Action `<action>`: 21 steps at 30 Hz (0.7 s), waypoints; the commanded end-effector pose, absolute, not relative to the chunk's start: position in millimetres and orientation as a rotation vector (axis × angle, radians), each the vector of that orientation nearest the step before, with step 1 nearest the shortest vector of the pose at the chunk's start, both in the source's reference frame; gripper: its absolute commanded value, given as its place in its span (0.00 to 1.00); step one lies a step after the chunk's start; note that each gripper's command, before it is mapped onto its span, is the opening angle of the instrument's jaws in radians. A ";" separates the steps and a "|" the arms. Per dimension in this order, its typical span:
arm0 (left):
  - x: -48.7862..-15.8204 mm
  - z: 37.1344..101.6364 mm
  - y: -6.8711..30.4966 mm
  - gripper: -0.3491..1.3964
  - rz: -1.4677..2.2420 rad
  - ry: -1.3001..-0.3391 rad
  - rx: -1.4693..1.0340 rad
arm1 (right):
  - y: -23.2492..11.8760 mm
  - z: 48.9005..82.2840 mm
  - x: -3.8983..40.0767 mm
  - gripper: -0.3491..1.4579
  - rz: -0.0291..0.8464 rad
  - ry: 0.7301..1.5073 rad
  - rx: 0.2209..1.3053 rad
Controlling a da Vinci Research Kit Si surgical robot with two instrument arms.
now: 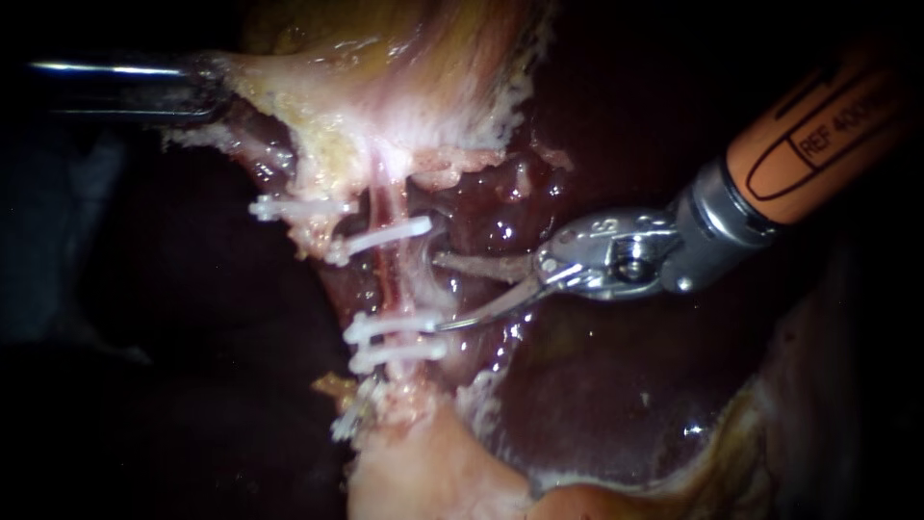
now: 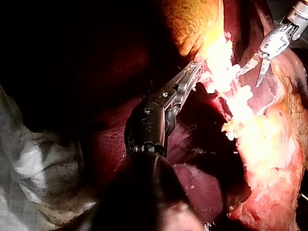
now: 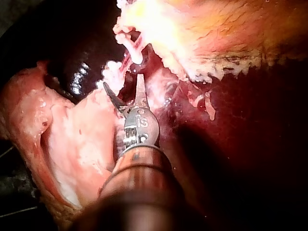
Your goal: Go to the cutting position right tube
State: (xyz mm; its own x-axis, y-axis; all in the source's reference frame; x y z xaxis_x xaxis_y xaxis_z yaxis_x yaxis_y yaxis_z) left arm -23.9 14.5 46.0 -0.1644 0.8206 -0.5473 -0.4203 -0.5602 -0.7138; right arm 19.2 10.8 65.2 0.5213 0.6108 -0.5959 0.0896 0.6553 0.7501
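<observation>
Right end effector [image 1: 450, 292] gapes beside tube [image 1: 420, 274]; left end effector [image 2: 192, 73] seemingly clamps gallbladder [image 1: 385, 67].

- The gallbladder [image 1: 385, 67] lies at the top, with the liver [image 1: 597, 385] at lower right.
- Tubes [image 1: 387, 279] run down from the gallbladder, crossed by clips [image 1: 385, 237] above and below.
- The left instrument [image 1: 214, 85] grips the gallbladder's left edge.
- The right instrument [image 1: 438, 292], jaws apart, sits right of the tubes, with its tips between the upper and lower clips.

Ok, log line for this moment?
left instrument: shut on tissue | right instrument: blades open, tips by right tube, between clips | cut: not yet made
</observation>
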 end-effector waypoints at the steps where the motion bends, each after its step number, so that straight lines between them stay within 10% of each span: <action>1: -23.9 46.0 14.5 0.00 1.841 -0.512 -1.226 | 10.8 65.4 19.5 0.98 0.357 0.990 0.824; 21: -24.1 45.9 14.5 0.00 1.841 -0.511 -1.226 | 11.3 66.2 24.8 0.98 0.346 1.066 0.861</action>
State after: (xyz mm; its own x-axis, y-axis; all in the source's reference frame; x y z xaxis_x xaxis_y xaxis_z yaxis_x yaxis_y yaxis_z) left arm -24.1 14.6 45.9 -0.1639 0.8203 -0.5479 -0.4201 -0.5605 -0.7136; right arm 25.1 11.3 66.2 0.4686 0.6292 -0.6201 0.1479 0.6362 0.7572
